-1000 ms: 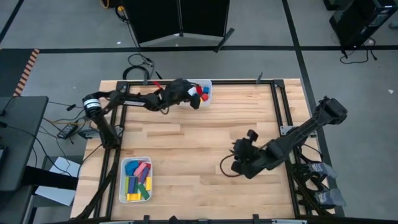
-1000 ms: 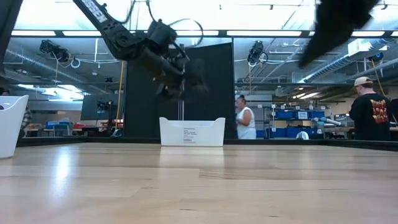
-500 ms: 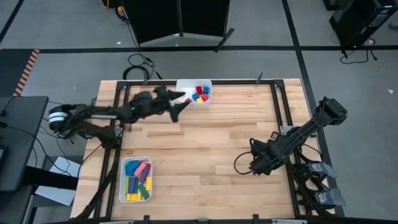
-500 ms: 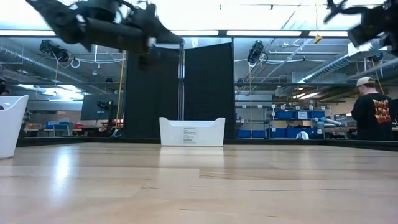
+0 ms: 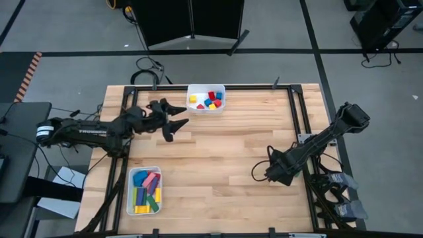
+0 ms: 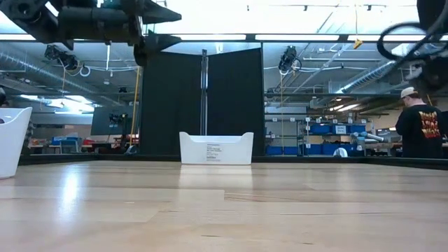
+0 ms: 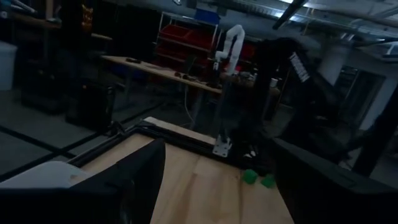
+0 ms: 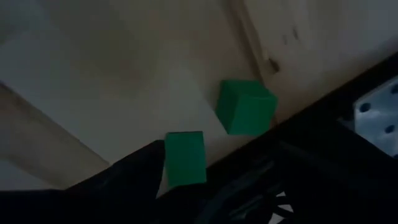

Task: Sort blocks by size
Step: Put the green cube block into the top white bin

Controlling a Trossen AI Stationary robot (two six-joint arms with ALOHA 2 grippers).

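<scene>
Small red, blue and yellow cubes lie in a white tray at the table's far middle. Longer bars in several colours fill a second tray at the near left. Two green cubes rest on the wood beside the right edge rail, also seen as green cubes in the left wrist view. My left gripper hovers open and empty, above the table, near and left of the far tray. My right gripper hangs at the near right.
A black rail with a metal bracket runs along the table's right edge. Bare wood spans the middle. One person stands in the room behind the table.
My left gripper has drawn back from over the far tray toward the table's left and near side, staying above the table. My right gripper has pulled back toward the table's right edge.
</scene>
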